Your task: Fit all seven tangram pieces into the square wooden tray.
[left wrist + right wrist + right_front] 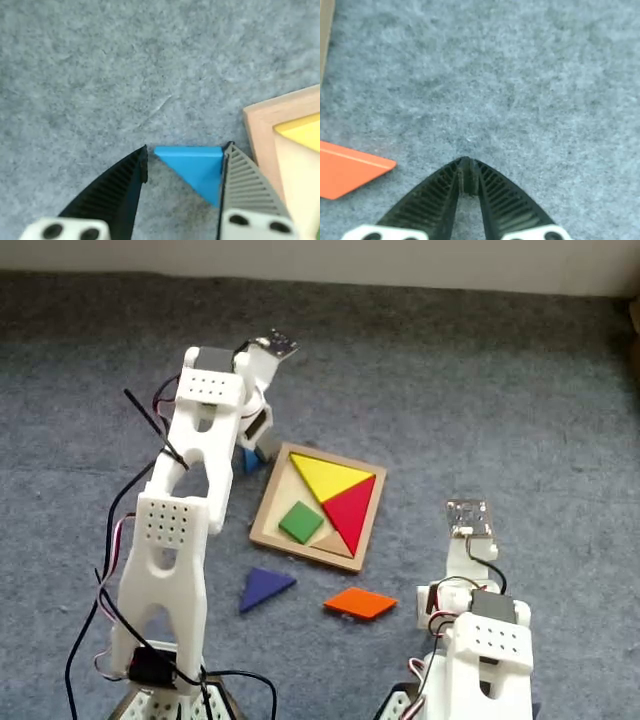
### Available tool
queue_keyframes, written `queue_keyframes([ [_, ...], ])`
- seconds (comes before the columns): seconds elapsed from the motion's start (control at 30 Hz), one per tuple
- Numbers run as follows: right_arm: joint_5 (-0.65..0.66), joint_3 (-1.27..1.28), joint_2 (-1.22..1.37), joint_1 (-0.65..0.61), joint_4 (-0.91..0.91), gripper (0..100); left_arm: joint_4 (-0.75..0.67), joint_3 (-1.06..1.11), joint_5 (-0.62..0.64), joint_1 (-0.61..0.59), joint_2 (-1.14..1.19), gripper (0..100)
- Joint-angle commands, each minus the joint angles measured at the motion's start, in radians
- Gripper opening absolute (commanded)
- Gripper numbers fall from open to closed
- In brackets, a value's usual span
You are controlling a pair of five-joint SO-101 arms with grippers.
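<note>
The square wooden tray [267, 500] lies mid-table holding a yellow triangle [328, 477], a red triangle [352, 512] and a green square [300, 521]. A small blue triangle [196, 166] lies on the carpet just off the tray's far left corner [260, 125]. My left gripper [186, 149] is open around it; the grey finger [240, 175] touches one edge, while the black finger [120, 185] stands a sliver off its corner. A purple triangle [265, 587] and an orange parallelogram [360, 602] lie loose in front of the tray. My right gripper [465, 161] is shut on nothing, over carpet beside the orange parallelogram [345, 172].
Grey carpet covers the whole table. The left arm [185, 510] stretches along the tray's left side, trailing black cables. The right arm [480, 630] stands at the near right, with open carpet to its right and behind the tray.
</note>
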Motion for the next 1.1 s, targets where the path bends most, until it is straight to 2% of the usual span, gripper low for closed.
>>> queue_keyframes([
  [0.0,0.006,0.002,-0.013,0.021,-0.024,0.5,0.023,-0.033,-0.002,0.018,-0.005,20],
  [0.43,0.006,0.002,-0.013,0.021,-0.024,0.5,0.084,-0.042,0.0,0.096,-0.018,19],
  [0.7,0.006,0.002,-0.013,0.021,-0.024,0.5,0.143,-0.163,0.002,0.096,-0.033,14],
  [0.9,0.006,0.002,-0.013,0.051,-0.024,0.5,0.143,-0.165,0.012,0.096,-0.042,19],
  [1.07,0.006,0.002,-0.013,0.051,-0.024,0.5,0.138,-0.165,0.118,0.087,-0.039,25],
])
